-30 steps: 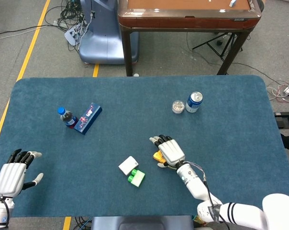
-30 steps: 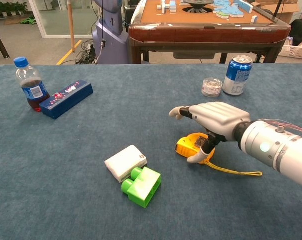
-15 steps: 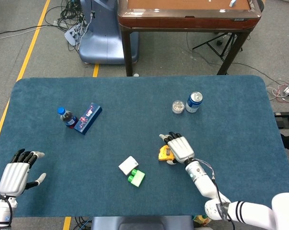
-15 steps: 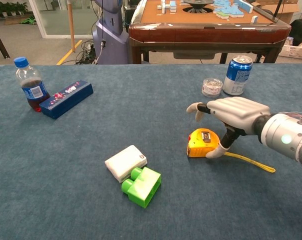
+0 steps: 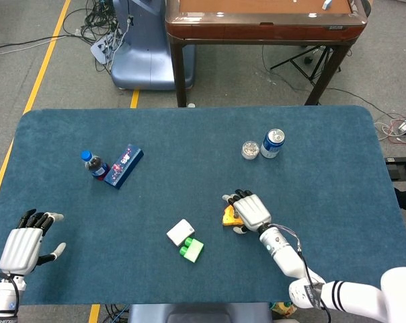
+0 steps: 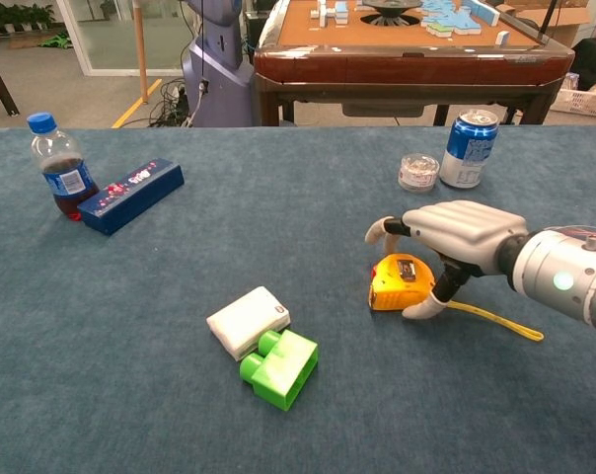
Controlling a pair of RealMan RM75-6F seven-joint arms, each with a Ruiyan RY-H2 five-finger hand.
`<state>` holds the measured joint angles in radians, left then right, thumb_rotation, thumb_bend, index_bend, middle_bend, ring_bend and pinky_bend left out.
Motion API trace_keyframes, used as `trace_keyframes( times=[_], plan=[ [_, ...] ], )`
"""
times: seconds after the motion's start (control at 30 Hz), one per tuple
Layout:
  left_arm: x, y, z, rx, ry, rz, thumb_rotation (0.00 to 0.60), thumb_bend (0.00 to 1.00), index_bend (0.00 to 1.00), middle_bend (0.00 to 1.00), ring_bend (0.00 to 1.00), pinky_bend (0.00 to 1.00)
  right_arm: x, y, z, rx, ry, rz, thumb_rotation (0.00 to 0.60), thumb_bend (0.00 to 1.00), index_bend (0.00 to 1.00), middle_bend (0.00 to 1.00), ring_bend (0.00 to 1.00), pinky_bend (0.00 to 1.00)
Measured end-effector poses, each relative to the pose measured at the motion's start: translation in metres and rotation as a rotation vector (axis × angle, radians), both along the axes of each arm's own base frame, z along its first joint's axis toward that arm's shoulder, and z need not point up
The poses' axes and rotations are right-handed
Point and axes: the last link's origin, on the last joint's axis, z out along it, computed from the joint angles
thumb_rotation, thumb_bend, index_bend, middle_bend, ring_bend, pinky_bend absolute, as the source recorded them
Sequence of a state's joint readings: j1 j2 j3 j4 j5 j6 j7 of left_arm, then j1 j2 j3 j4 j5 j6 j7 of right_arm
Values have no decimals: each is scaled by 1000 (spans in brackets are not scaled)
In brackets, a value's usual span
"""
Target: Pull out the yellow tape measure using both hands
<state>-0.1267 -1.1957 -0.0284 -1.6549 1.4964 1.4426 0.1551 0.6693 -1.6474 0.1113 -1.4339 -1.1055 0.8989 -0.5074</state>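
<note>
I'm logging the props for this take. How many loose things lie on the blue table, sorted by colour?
Yellow: 1, the yellow tape measure
Blue: 2, the blue drink can, the dark blue box
White: 1, the white block
Green: 1, the green block
Clear: 2, the blue-capped plastic bottle, the small clear jar
Total: 7

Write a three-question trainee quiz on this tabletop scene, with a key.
1. True or false: the yellow tape measure stands on the table with a stretch of blade already out.
2. Which hand is at the tape measure: A left hand, B right hand?
3. Fill in: the white block touches a ____ block.

Key: 1 false. 2 B. 3 green.
</note>
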Motion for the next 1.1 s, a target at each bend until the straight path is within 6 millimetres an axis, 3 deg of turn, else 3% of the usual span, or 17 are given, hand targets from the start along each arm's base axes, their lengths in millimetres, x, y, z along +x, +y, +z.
trace_keyframes(
  times=[0.5,0.73,0.87,1.1],
  plan=[
    [0,1,-1,-5,-10,7,600,212,285,292,209,93,-2,2,-1,17,17,-3,600,327,283,321,182,206],
    [-2,5,-2,-11,-22,10,600,211,285,289,209,93,0,2,-3,25,17,-3,600,516,426,433,256,207],
    [0,13,-2,-23,-33,-2,600,212,285,289,209,93,6,1,-2,22,-9,3,600,629,527,523,328,207],
    [17,50,-6,-61,-43,-65,600,212,285,282,209,93,33,-4,9,-13,-95,36,600,682,586,581,395,207]
  ],
)
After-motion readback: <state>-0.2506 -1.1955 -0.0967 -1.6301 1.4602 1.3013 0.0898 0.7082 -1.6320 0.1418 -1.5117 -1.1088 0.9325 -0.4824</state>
